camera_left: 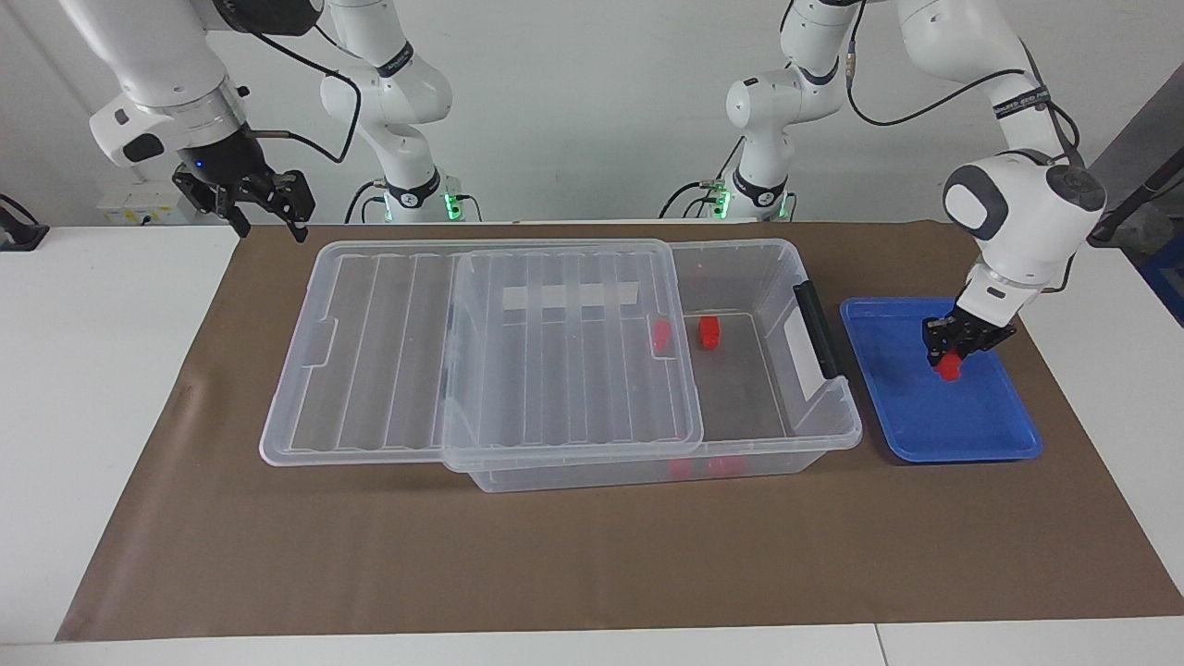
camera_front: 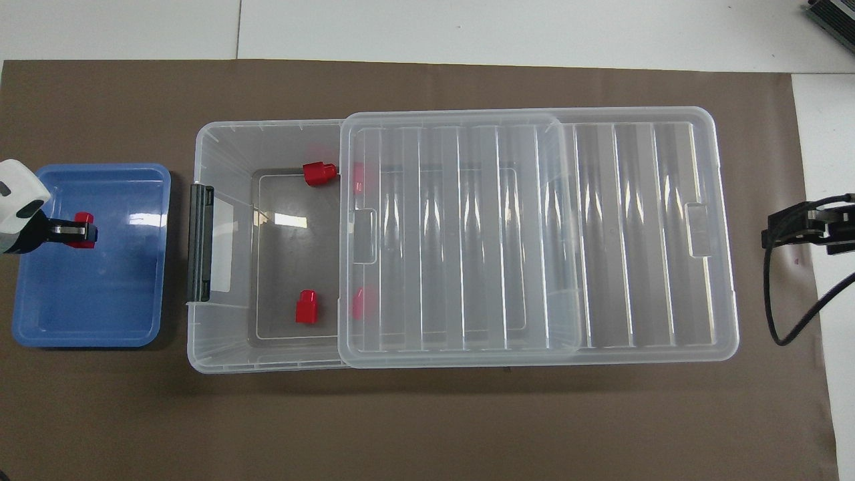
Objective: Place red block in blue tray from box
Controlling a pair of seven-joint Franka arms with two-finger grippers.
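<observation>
The biggest thing is the box [camera_left: 758,370], a large see-through bin sitting on the brown mat [camera_left: 555,555]. It is our landmark. Its ribbed lid [camera_left: 481,351] is slid toward the right arm's end of the box, so the other end is open. Two more red blocks [camera_left: 709,331] rest on the floor of the box in that open part.

Just beside the box, at the end with the black handle [camera_left: 819,328], lies the blue tray [camera_left: 980,435]. It is much smaller than the box.

The left gripper [camera_left: 951,359] is low over the tray. Its fingers are pinched tight on the red block [camera_left: 947,371], which pokes out under them. The block is still a short way above the tray floor.

The right gripper [camera_left: 268,208] waits up in the air past the lid end of the box. It holds nothing, and its fingers stand apart.

To do this step well, I think the left gripper should go down gently until the block sits flat on the tray floor. Then it should let go slowly and rise straight up, so the block does not tip or get dragged.
</observation>
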